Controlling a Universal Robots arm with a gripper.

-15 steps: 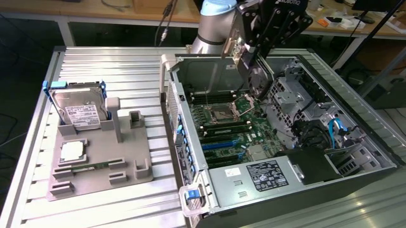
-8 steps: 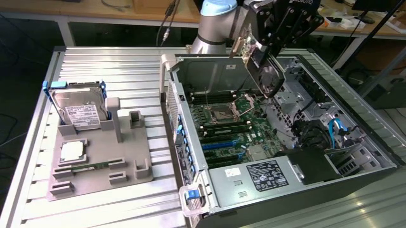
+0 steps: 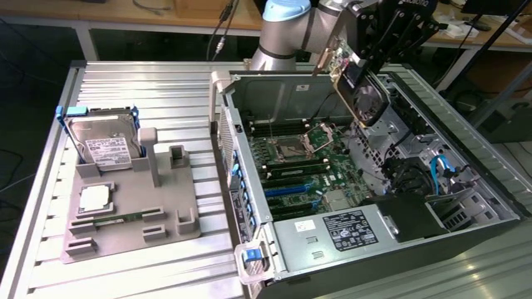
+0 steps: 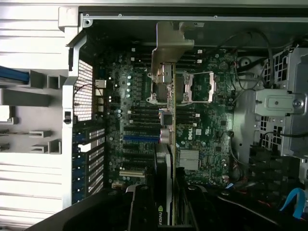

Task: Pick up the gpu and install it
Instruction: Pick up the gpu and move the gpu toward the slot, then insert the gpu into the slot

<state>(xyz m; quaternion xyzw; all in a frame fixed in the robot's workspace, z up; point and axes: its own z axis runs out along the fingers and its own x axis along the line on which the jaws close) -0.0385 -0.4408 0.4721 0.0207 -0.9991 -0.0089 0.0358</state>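
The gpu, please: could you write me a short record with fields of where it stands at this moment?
gpu: gripped by the claw, tilted, in the air over the open computer case
installed: no, not yet in a slot of the motherboard
hard drive: upright in the grey stand, on the exterior view's left of the case

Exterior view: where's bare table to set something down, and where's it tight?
Bare ribbed table lies behind the hard drive and in front of the grey fixture. The strip between fixture and case is narrow. Inside the case is crowded, with the claw holding the gpu.
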